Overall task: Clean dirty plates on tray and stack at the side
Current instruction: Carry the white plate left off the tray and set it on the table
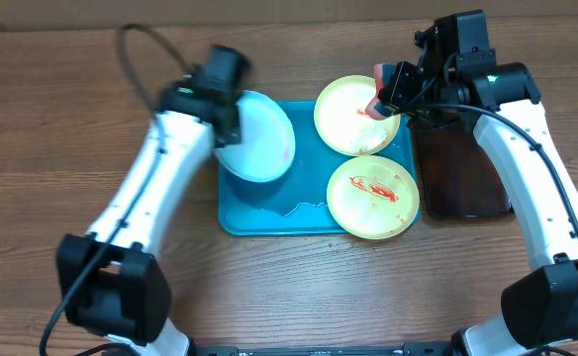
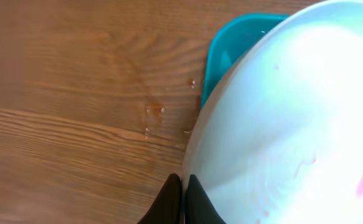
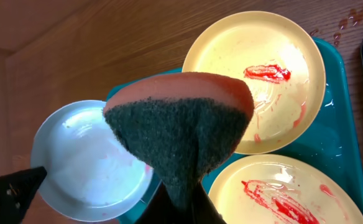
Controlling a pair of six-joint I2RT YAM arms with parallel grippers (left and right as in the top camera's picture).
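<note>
My left gripper (image 1: 232, 117) is shut on the rim of the pale blue-white plate (image 1: 259, 138) and holds it tilted over the left part of the turquoise tray (image 1: 269, 213); the plate fills the right half of the left wrist view (image 2: 293, 124), with faint pink marks. My right gripper (image 1: 388, 97) is shut on a sponge (image 3: 181, 124), pink with a dark green scouring face, above the far yellow-green plate (image 1: 353, 117). A second yellow-green plate (image 1: 373, 198) lies at the tray's near right. Both yellow-green plates carry red sauce smears (image 3: 267, 73).
A glossy black tray (image 1: 462, 168) lies right of the turquoise tray, under my right arm. Water drops sit on the wood (image 2: 153, 112) left of the turquoise tray's corner (image 2: 231, 43). Bare wooden table surrounds both trays.
</note>
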